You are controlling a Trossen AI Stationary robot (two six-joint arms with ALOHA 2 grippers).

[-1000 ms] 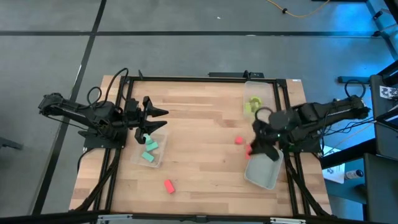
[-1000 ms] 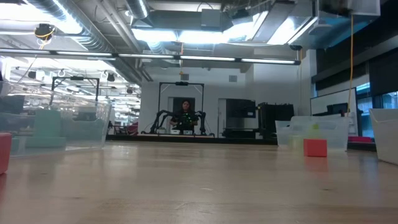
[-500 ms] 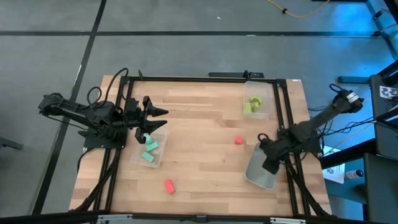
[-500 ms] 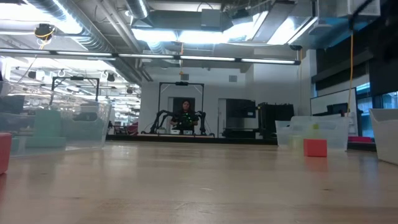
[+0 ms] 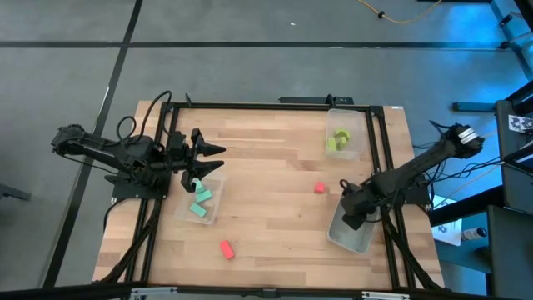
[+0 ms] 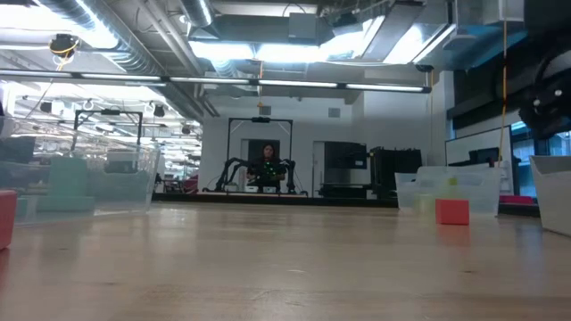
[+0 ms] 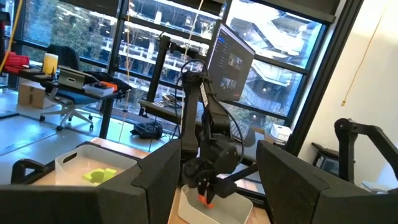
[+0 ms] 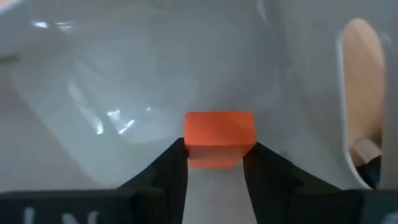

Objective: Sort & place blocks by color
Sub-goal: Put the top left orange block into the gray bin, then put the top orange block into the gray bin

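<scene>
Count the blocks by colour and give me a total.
Red blocks: 3, two loose on the table at and, one in the right gripper.
Teal blocks: 3, in the tub by the left gripper.
Lime blocks: 2 told apart, clumped in the far tub.
Total: 8 countable.

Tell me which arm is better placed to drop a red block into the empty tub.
Right. The right gripper is shut on a red block and hangs over the empty tub. The left gripper is open at the teal tub, across the table.
</scene>
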